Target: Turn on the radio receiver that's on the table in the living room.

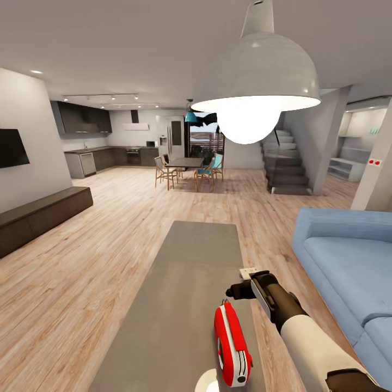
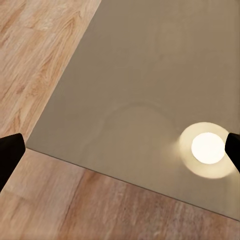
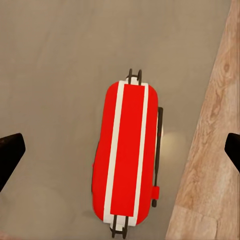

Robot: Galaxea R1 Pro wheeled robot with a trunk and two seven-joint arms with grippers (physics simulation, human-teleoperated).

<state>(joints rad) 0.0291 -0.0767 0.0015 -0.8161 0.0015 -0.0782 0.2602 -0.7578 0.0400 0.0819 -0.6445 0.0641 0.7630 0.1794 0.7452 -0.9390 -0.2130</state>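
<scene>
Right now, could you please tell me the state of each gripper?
Left gripper: open, empty, over the grey glossy table.
Right gripper: open, empty, above the small red radio receiver with white bands.

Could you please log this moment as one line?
right gripper: open above radio receiver | radio on table | left gripper: open

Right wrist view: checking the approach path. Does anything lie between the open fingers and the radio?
Nothing: in the right wrist view, just bare table surrounds the radio receiver below the right gripper.
</scene>
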